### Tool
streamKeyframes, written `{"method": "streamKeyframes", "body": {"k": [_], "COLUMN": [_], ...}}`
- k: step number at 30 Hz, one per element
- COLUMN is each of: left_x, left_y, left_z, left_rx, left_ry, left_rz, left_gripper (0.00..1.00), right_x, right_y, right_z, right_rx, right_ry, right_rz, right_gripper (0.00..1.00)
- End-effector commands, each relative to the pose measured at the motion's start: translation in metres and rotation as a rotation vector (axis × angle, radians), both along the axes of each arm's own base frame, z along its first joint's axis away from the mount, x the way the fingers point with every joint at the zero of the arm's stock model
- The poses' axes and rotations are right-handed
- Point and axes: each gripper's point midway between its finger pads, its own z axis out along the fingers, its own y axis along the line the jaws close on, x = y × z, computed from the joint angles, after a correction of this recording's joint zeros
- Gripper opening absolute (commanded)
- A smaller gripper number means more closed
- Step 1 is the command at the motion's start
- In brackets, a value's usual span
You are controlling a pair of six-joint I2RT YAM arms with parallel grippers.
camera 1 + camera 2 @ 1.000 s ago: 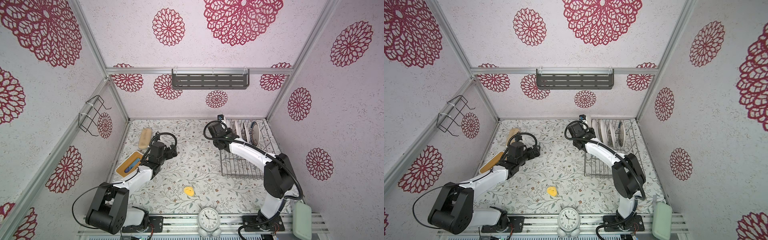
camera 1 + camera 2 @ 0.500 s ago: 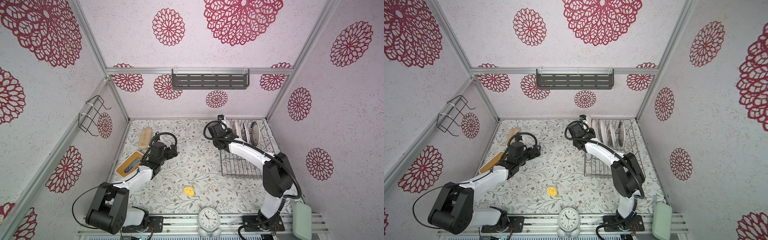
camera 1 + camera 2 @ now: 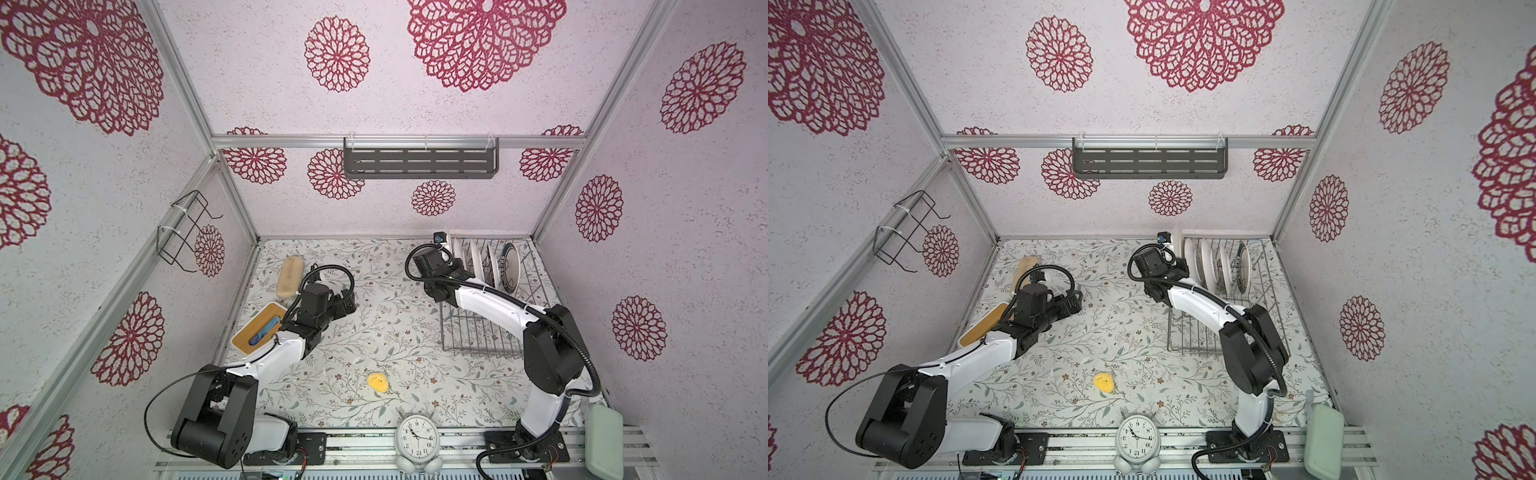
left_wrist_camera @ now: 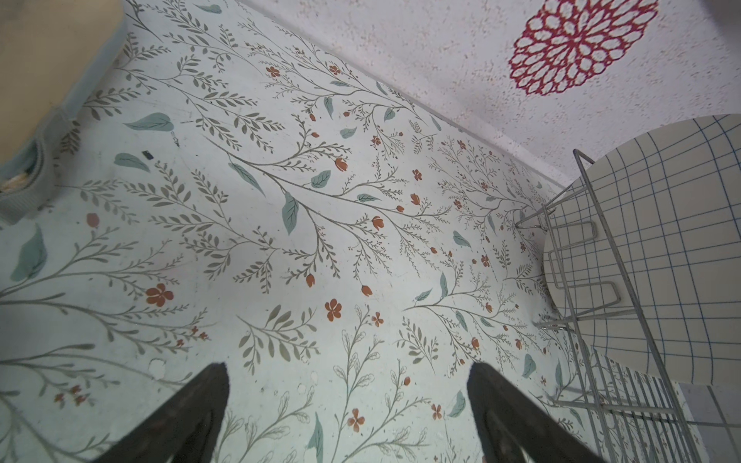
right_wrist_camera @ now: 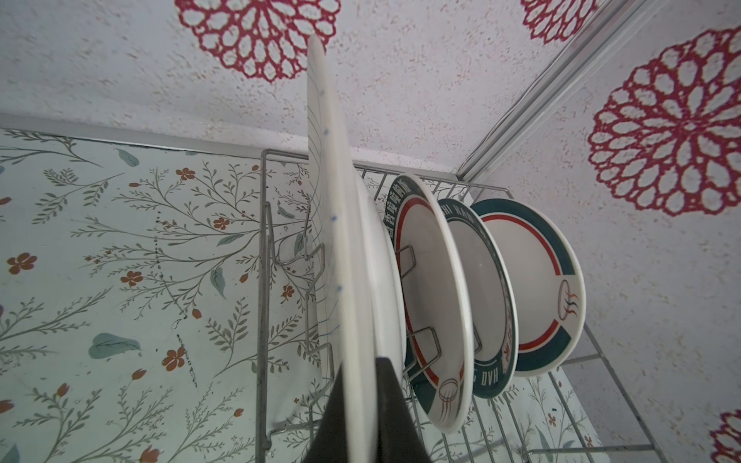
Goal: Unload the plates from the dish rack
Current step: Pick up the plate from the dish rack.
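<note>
Right gripper [image 5: 363,385] clamps large cream grid-lined plate [image 5: 341,240] in silver-grey wire dish rack [image 3: 478,332], far-right corner of counter [image 3: 374,332] | left gripper [image 4: 348,373] open

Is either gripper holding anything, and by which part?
The right gripper pinches the large grid plate by its rim, in the dish rack; left gripper open, empty.

Bright, even light, soft shadows; wrist views perhaps slightly blurred at edges.
</note>
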Motion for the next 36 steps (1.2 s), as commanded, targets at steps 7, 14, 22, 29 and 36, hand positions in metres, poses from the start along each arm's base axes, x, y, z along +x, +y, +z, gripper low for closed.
{"method": "streamKeyframes", "body": {"k": [7, 14, 22, 29, 36], "left_x": [0.006, 0.007, 0.01, 0.014, 0.018], "left_y": [-0.006, -0.006, -0.003, -0.005, -0.005], "left_z": [0.008, 0.008, 0.011, 0.02, 0.03], "left_rx": [-0.009, -0.006, -0.013, 0.002, 0.007], "left_ry": [-0.02, -0.019, -0.022, -0.035, -0.049], "left_rz": [-0.013, -0.013, 0.028, 0.029, 0.041], "left_gripper": [0.97, 0.97, 0.97, 0.97, 0.97], "right_x": [-0.005, -0.014, -0.019, -0.024, -0.035], "right_y": [-0.014, -0.013, -0.008, -0.004, 0.004], "right_z": [0.023, 0.047, 0.071, 0.09, 0.12], "right_rx": [-0.005, 0.017, 0.011, -0.003, -0.019], "right_ry": [-0.062, -0.112, -0.15, -0.185, -0.238], "right_rz": [-0.038, 0.017, 0.038, 0.032, 0.061], "right_gripper": [0.0, 0.0, 0.0, 0.0, 0.0]}}
